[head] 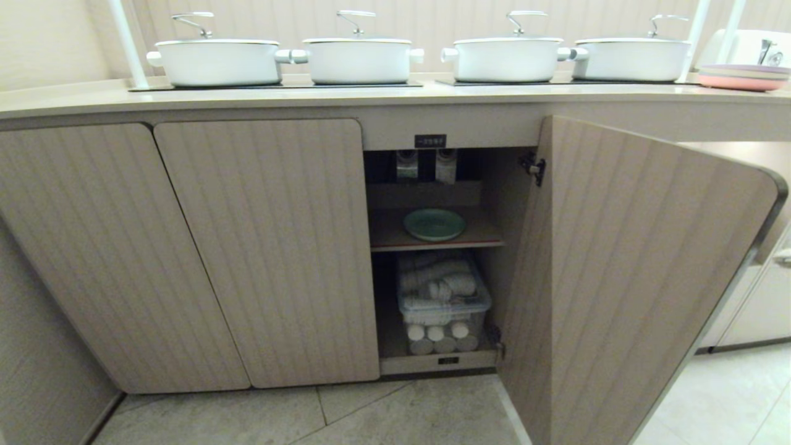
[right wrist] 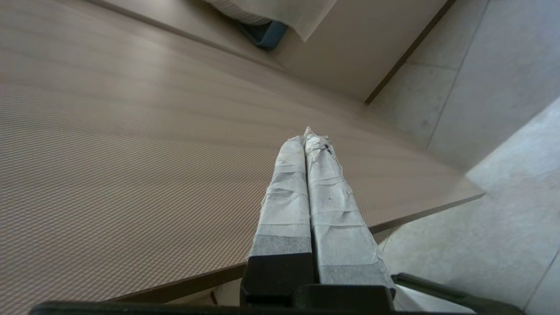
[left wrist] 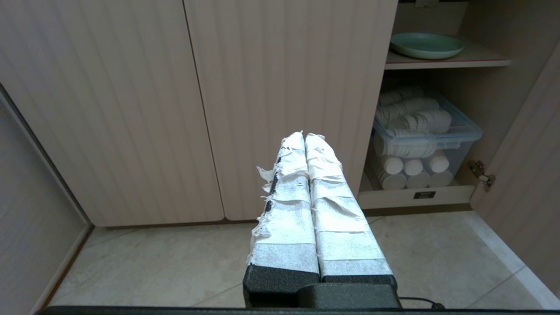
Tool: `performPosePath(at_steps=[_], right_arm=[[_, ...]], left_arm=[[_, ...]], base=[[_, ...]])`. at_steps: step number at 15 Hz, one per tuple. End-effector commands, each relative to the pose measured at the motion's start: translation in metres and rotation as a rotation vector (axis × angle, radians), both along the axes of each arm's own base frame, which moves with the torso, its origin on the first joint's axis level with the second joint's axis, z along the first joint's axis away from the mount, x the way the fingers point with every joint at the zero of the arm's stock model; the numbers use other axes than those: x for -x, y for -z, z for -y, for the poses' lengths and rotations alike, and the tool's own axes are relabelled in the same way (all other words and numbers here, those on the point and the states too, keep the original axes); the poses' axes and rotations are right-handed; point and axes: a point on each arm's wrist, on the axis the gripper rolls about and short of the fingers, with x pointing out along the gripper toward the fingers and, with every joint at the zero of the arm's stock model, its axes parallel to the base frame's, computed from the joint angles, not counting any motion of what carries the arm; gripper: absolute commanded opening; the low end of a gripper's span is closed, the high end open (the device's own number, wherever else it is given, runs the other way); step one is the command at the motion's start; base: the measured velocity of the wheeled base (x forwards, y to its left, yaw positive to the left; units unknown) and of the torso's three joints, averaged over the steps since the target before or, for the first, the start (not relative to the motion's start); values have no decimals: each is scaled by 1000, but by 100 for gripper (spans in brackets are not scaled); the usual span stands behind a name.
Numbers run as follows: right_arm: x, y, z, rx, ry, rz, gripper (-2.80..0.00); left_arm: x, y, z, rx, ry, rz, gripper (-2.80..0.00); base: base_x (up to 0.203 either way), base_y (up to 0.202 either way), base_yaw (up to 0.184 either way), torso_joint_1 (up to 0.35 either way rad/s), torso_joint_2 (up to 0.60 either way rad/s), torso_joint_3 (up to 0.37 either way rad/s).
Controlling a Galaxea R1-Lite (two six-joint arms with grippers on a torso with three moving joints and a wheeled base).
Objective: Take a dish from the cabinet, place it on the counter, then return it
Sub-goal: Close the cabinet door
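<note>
The mint-green dish (head: 434,224) lies flat on the wooden upper shelf inside the cabinet (head: 259,247), whose right-hand ribbed door (head: 624,278) stands swung open. The dish (left wrist: 426,45) also shows far ahead in the left wrist view. The cream counter (head: 371,96) runs along the top. Neither arm appears in the head view. My left gripper (left wrist: 304,136) is shut with nothing held, low in front of the closed doors. My right gripper (right wrist: 309,136) is shut and empty, its taped fingertips close over the ribbed face of the open door (right wrist: 153,153).
Four white lidded pots (head: 358,59) stand on the counter's black panels, with stacked pink and lilac plates (head: 744,77) at the far right. A clear bin of white rolls (head: 442,303) fills the lower shelf. Tiled floor (head: 401,414) lies in front.
</note>
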Motion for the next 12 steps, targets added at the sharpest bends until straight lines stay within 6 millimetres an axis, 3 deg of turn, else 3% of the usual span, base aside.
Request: performPosePath(at_steps=[1, 7, 12], right_arm=[[-4, 2, 2, -14, -3, -9, -280], [-27, -4, 9, -86, -71, 23, -280], [-33, 2, 5, -139, -155, 15, -280]], left_arm=[[0, 0, 0, -1, 1, 1, -280], [0, 0, 0, 0, 1, 1, -280], [0, 0, 0, 0, -1, 0, -280]], base=[[0, 0, 0, 0, 0, 0], [0, 0, 0, 0, 0, 0], [0, 0, 0, 0, 0, 0]])
